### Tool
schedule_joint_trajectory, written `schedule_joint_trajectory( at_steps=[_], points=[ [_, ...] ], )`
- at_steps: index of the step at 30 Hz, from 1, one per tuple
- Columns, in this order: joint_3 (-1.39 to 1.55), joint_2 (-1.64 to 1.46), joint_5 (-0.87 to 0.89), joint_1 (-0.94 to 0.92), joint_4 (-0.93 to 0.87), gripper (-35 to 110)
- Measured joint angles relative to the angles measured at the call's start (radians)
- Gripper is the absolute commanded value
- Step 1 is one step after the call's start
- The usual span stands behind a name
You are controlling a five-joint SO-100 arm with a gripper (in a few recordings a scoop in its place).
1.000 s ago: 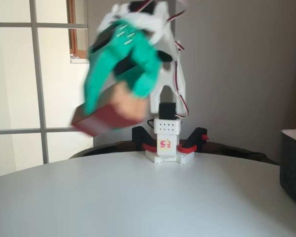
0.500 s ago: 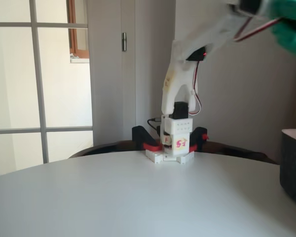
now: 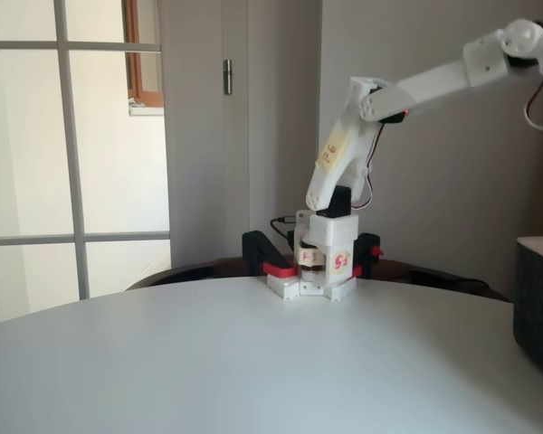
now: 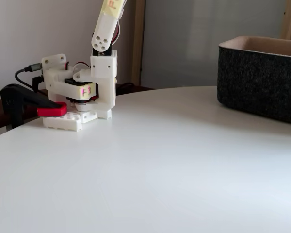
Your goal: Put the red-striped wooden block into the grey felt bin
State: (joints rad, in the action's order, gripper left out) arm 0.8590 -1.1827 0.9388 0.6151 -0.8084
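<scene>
While the white arm (image 3: 416, 86) is reaching up and out toward the right edge in a fixed view, its far end is running past the frame, so I cannot tell how the fingers are standing or what lies between them. Its base (image 4: 82, 94) is sitting clamped at the white table's (image 4: 145, 170) back edge. Well apart from the base, the grey felt bin (image 4: 259, 80) is resting on the table's right side in both fixed views.
</scene>
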Motion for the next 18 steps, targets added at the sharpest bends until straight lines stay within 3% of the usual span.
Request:
schedule_joint_trajectory(
  at_steps=[11,18],
  points=[
    [0.000,0.054,-0.015,0.005,-0.057,26],
    [0.000,-0.018,0.044,0.029,-0.112,29]
  ],
)
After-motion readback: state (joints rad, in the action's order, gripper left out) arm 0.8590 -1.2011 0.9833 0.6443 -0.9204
